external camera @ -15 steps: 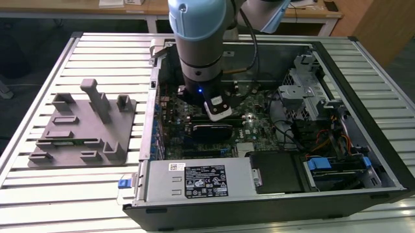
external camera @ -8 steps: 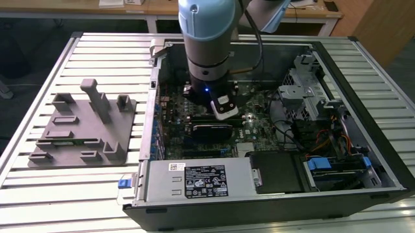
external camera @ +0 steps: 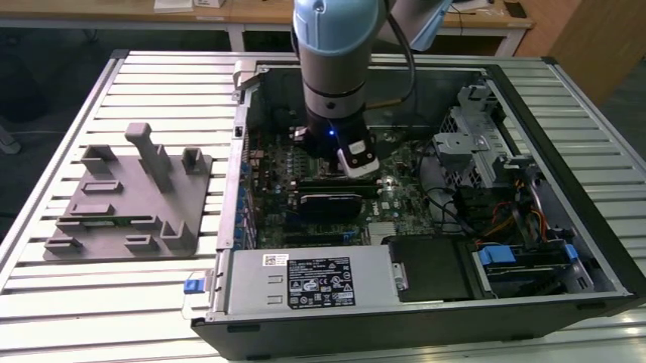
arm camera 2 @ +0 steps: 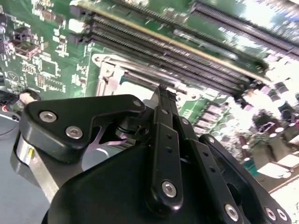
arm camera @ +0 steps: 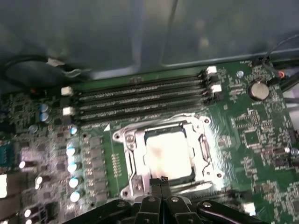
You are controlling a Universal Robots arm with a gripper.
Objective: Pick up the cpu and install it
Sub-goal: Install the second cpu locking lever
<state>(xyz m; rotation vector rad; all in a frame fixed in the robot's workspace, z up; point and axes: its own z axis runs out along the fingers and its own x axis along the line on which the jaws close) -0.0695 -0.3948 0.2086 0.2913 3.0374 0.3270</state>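
The cpu (arm camera: 168, 156), a pale silver square, lies flat inside the metal-framed motherboard socket (arm camera: 132, 154). My gripper (arm camera: 161, 181) hangs just above the socket's near edge, fingers pressed together with nothing between them. In the second wrist view the shut fingertips (arm camera 2: 161, 93) point down at the socket frame (arm camera 2: 110, 77) beside the memory slots. In the exterior view the arm reaches straight down into the open computer case, with the gripper (external camera: 356, 172) low over the middle of the board.
Several memory slots (arm camera: 140, 95) run along one side of the socket. A grey plastic fixture tray (external camera: 126, 200) sits on the slatted table at the exterior view's left. Case walls, a drive cage (external camera: 474, 144), cables and the power supply (external camera: 302, 281) ring the board.
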